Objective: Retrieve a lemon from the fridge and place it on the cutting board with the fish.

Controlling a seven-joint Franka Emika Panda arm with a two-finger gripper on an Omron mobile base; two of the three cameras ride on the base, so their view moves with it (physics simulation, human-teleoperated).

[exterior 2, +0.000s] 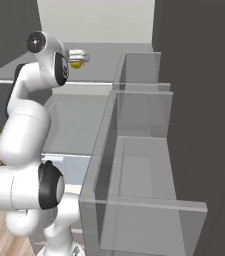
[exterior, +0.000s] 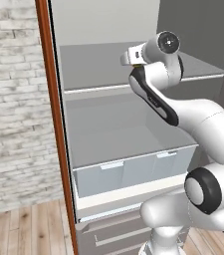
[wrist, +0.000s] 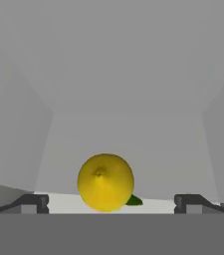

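The fridge (exterior: 118, 129) stands open. Inside it is grey, with flat shelves one above the other. Low down in the left base view there is a see-through drawer (exterior: 133, 172), and grey drawers sit under it. A brown wooden post (exterior: 54, 109) runs up the left side of the fridge. At 9 o'clock from it is a pale brick wall (exterior: 11, 99). The floor (exterior: 24, 231) is made of light wood planks. In the right base view, clear door bins (exterior 2: 139, 165) fill the right half of the picture.

The white arm reaches up and into the fridge at an upper shelf. The gripper (wrist: 108, 203) points straight at the back wall. Its two dark fingertips (wrist: 31, 203) are wide apart, one at 7 o'clock and one at 5 o'clock in the hand view. They hold nothing.

The lemon (wrist: 105, 182) sits on the shelf between the two tips, a bit nearer the left one. No tip touches it. A small green leaf pokes out at its 4 o'clock side. In the right base view the lemon (exterior 2: 76, 63) peeks out yellow just under the hand.
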